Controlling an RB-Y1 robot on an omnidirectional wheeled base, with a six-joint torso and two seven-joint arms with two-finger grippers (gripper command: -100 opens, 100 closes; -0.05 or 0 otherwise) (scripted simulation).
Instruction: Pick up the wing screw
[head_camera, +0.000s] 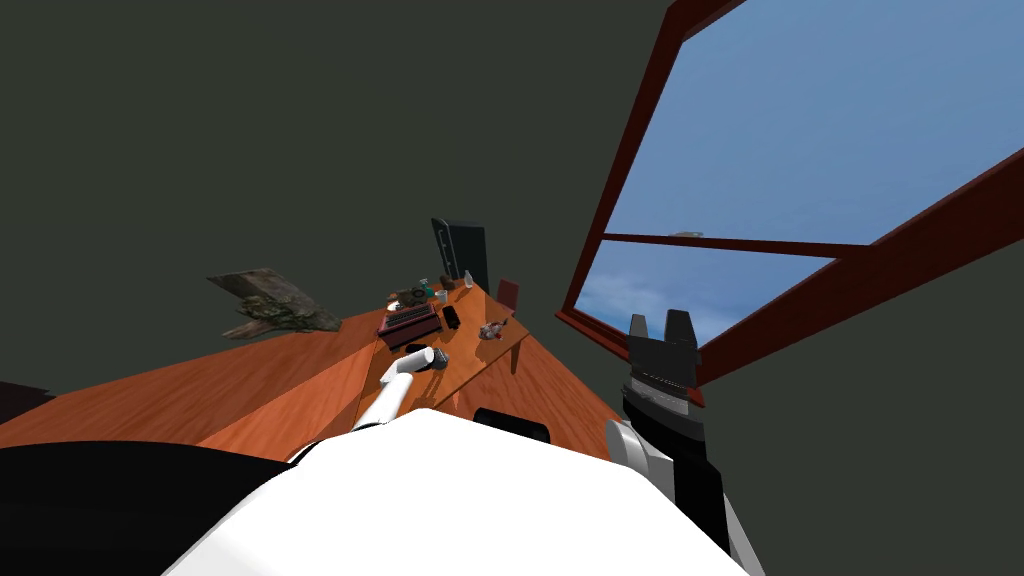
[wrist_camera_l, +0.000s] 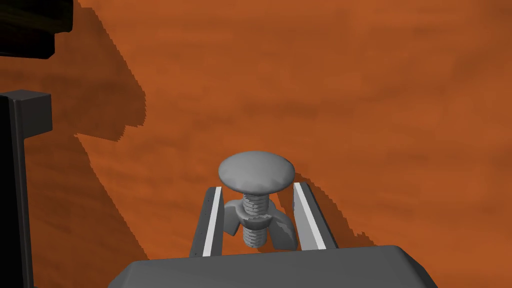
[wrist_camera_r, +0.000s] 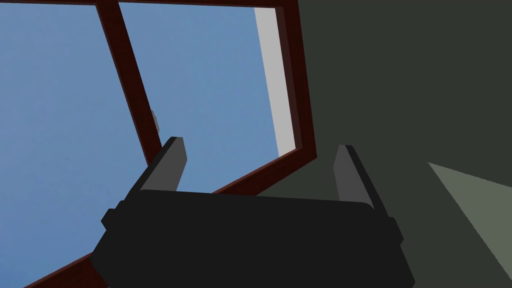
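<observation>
- Left of centre in the head view, a rough brown lump like weathered wood (head_camera: 270, 303) lies against the dark wall.
- Near the middle of that view, the orange-brown wooden bench (head_camera: 468, 348) carries a dark red keyboard-like thing (head_camera: 408, 322), a small black block (head_camera: 451, 316) and a crumpled grey-brown scrap (head_camera: 490, 328). A dark upright panel (head_camera: 460, 250) stands at its far end.
- The white left arm (head_camera: 400, 385) reaches over the near part of the bench, just short of the dark red thing.
- The left jaws are drawn in narrow. The two fingers (wrist_camera_l: 212, 220) press the wings of the grey wing screw (wrist_camera_l: 256, 200) from both sides.
- The wing screw stands between them with its round domed head pointing away from the dark body and its threaded shank pointing back toward it. The bench top lies beyond, and a shadow falls on it beside the fingers.
- At the right of the head view, the right arm (head_camera: 665, 440) is raised before the red-framed window (head_camera: 600, 240). The right jaws are spread wide and hold nothing.
</observation>
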